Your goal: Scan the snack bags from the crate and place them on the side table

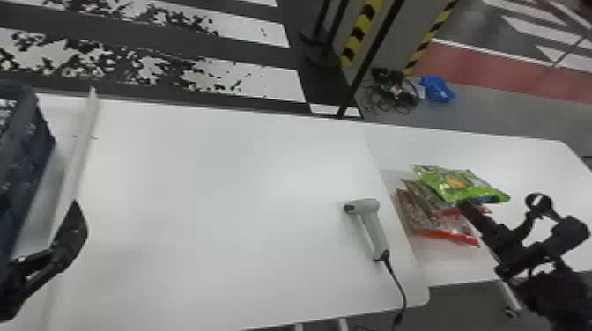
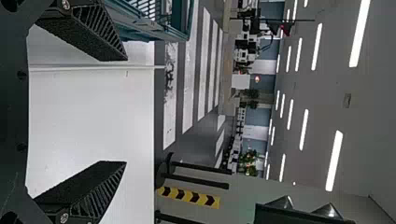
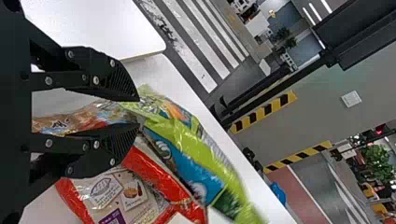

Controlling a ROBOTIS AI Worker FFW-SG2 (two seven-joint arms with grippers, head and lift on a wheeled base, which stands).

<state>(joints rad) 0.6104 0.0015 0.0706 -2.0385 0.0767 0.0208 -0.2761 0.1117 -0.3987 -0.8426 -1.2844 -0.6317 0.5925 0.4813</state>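
1. White and bare across its middle, the main counter (image 1: 220,198) is stretching before the robot, with the side counter (image 1: 528,163) adjoining its right end.
2. Near its left side, the left hand (image 2: 126,111) is hanging wide apart and empty, probably waiting its turn.
3. The right hand (image 3: 139,112) is keeping only a narrow gap, its tips touching or just beside the green bag's end; it is probably letting go, though I cannot tell whether any film is being pinched.
4. The scanner (image 1: 374,224) is lying corded near the join, presumably for easy reach between crate and stack.
5. The green bag (image 1: 458,182) is in the air over red-edged bags (image 1: 434,215) on the side counter, likely being piled there as scanned; a slide off the heap is the risk.
6. The dark blue crate (image 1: 22,154) is standing at the left.
7. Beyond, white floor stripes (image 1: 251,83) are crossing dark flooring, and cables (image 1: 383,88) are lying tangled beside a blue object (image 1: 436,88).
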